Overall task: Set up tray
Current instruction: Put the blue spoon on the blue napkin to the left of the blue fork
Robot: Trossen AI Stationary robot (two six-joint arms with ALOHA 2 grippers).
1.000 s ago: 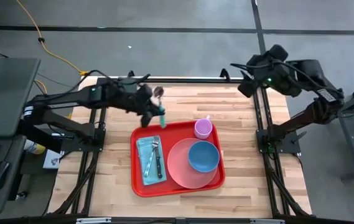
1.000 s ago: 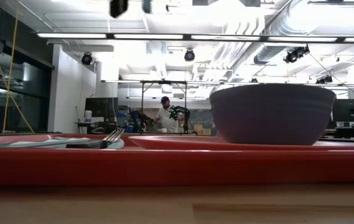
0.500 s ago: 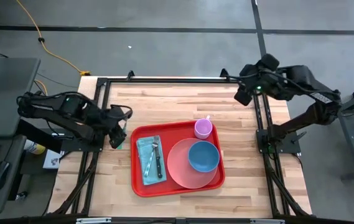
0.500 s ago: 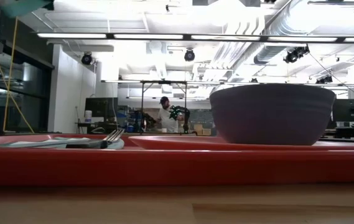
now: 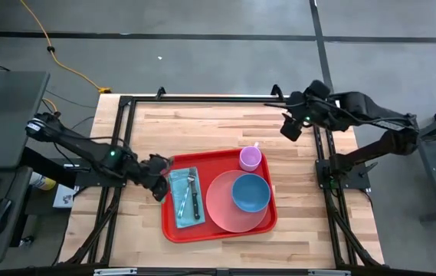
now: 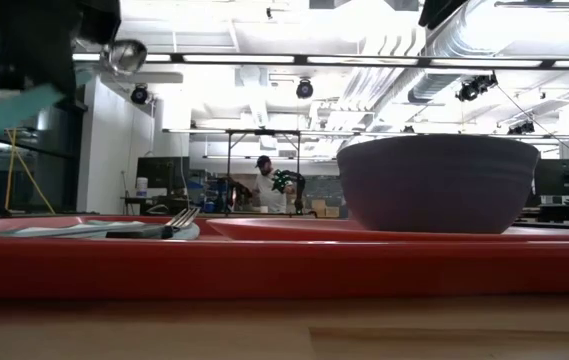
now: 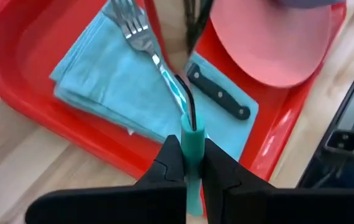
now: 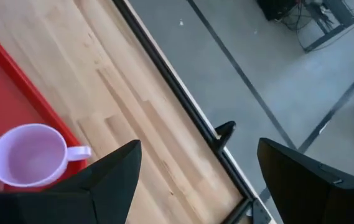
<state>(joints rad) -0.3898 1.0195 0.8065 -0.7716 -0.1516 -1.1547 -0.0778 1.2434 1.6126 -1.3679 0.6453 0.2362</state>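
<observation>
red tray [image 5: 170,227] sits mid worktop [image 5: 225,130]. on it: teal napkin [image 5: 181,196] at its left end with fork [image 5: 188,192] and knife [image 5: 196,204] on top, pink plate [image 5: 221,212] carrying blue bowl [image 5: 250,192], lilac cup [image 5: 250,158] at the far edge. left hand [image 5: 158,176] well up above the tray's left rim, just beside the napkin; possibly gripping something, can't make it out. right hand [image 5: 290,127] over the far right worktop, well apart from the tray.
</observation>
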